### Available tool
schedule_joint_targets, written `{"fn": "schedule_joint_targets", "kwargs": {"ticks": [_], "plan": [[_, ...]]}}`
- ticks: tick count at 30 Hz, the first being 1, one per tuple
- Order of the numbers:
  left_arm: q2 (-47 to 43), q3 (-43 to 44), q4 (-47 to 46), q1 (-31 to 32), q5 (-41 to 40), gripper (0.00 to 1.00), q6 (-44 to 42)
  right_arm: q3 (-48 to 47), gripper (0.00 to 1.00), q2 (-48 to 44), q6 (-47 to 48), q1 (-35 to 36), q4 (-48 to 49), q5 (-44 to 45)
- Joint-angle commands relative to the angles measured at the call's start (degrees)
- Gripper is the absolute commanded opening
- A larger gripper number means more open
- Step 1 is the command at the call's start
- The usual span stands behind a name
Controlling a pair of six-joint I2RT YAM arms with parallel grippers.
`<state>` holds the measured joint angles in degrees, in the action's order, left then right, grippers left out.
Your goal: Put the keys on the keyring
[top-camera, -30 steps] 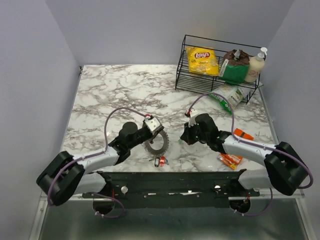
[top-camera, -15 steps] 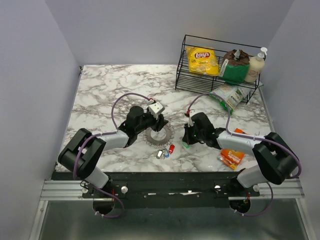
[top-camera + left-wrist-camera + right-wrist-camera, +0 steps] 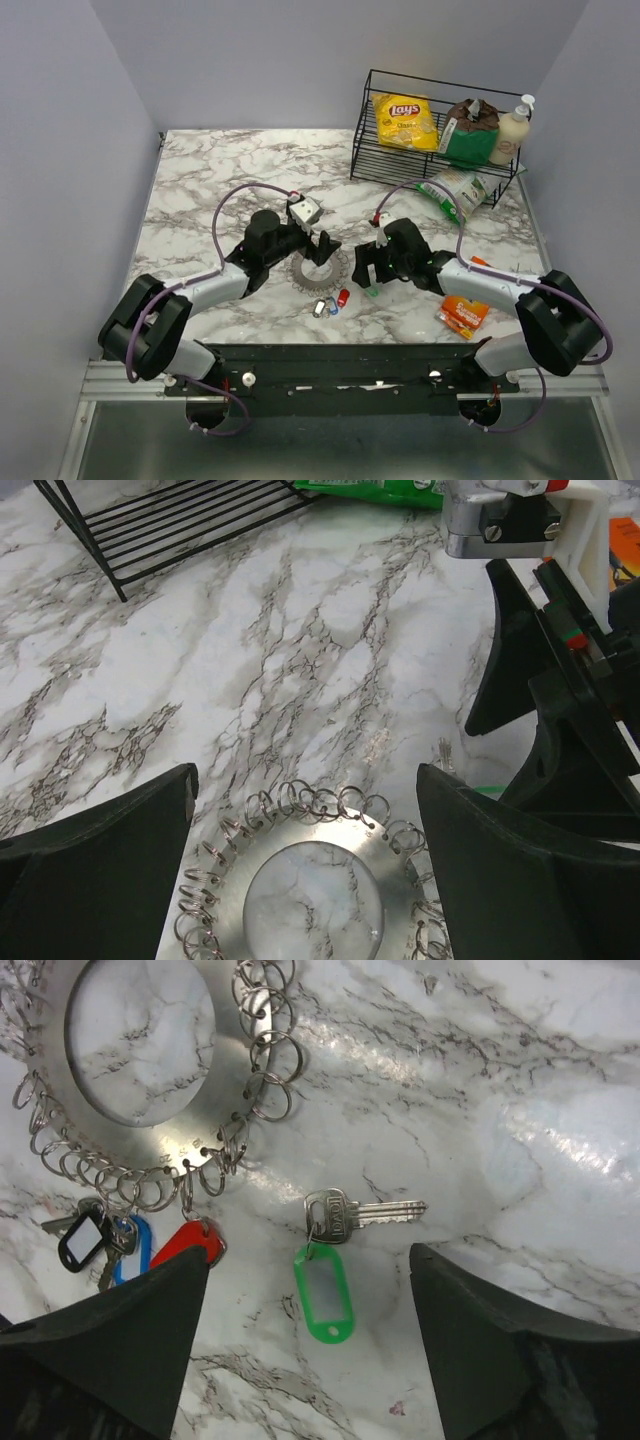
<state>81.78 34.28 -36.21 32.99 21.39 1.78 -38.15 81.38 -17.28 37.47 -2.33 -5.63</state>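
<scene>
Near the front edge, right gripper (image 3: 368, 268) is straddling the loose green-tagged key (image 3: 345, 1215), having just let go of it, left gripper (image 3: 322, 245) hovering over the keyring (image 3: 222, 1100), both wide open.

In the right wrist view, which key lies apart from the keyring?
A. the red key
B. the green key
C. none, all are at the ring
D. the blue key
B: the green key lies alone, clear of the keyring, while the red key and the blue key sit at its rim.
</scene>
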Motion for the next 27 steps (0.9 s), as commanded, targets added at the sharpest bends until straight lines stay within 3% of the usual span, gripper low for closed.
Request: {"fn": "schedule_joint_targets", "kwargs": {"ticks": [1,10,19,27], "plan": [[-4.7,0.1,4.7,-0.3,-2.1,0.99,5.3,-1.5,0.97,-2.5,2.4,-0.1,-1.8,-1.8],[-12.4,6.2,26.4,-0.4,-12.7,0.99,14.8,-1.7,1.00,-5.7,4.4,0.1,-1.5,-5.2],[-21.7,-1.6,26.1,-1.4,-22.7,0.99,18.6,-5.4,0.99,-2.1,3.1,4.0,-1.9,-5.7],[-21.8,-4.3,23.7,-2.2,-19.7,0.99,20.9,-8.3,0.98,1.3,2.0,4.6,-1.8,-6.2]]}}
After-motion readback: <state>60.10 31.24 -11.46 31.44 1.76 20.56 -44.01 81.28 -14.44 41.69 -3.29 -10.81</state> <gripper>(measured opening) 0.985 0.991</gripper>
